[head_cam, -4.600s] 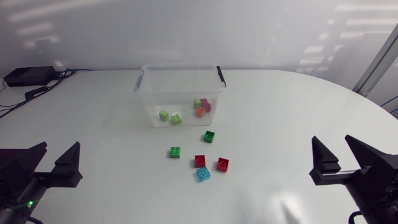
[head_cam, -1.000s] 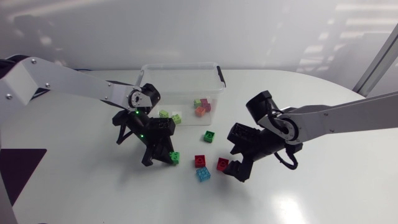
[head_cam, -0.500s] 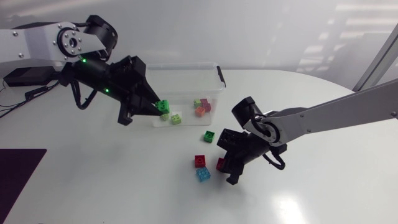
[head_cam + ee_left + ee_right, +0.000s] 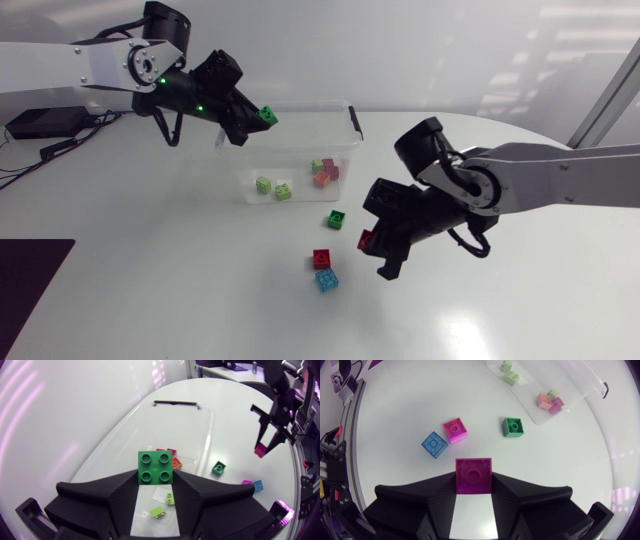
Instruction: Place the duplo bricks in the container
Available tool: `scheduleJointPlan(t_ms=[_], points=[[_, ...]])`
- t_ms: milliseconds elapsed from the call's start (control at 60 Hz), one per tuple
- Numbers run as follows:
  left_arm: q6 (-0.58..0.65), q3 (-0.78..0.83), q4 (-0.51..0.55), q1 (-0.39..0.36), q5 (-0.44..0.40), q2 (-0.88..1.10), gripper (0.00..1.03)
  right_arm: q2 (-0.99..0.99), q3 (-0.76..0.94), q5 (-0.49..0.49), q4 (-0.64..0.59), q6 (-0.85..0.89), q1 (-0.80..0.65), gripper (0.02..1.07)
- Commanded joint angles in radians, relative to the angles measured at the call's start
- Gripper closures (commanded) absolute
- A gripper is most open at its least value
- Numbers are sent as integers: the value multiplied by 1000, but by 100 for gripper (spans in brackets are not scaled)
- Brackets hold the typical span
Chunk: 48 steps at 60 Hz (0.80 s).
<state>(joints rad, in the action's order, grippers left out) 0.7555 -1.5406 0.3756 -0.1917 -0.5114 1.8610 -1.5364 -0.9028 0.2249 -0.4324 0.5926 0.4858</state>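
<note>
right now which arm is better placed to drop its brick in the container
Left: left tool holds a green brick at the container rim; right tool holds its red brick farther out.

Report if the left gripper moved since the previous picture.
Yes. The matte black left gripper, holding a green duplo brick, moved from the clear plastic container's near wall to its far left corner.

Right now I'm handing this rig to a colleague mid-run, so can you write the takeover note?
Left gripper: shut on green brick, at the container rim.
Right gripper: shut on red brick, short of the container.
Done: six bricks lie inside.
Left: release both, then fetch the loose green brick, loose red brick and blue brick from the table.
</note>
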Motion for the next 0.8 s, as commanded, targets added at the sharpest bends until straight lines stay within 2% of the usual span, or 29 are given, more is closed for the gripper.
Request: scheduleJointPlan(t_ms=[0, 67, 167, 183, 500, 783], points=[[-76, -56, -56, 6, 45, 75, 66, 39, -54, -15, -34, -27, 17, 81], [-108, -56, -122, 6, 105, 102, 56, 55, -90, -27, -54, -42, 30, 81], [-139, -53, -176, 8, 168, 122, 10, 59, -160, -39, -68, -73, 33, 81], [-142, -49, -179, 8, 172, 119, 7, 58, -171, -44, -68, -76, 31, 81], [-157, 166, -202, 9, 183, -115, 5, -59, -386, -45, -52, -139, 8, 81], [-79, 416, -175, -25, 160, -367, 6, -206, -599, -45, -34, -192, -9, 80]])
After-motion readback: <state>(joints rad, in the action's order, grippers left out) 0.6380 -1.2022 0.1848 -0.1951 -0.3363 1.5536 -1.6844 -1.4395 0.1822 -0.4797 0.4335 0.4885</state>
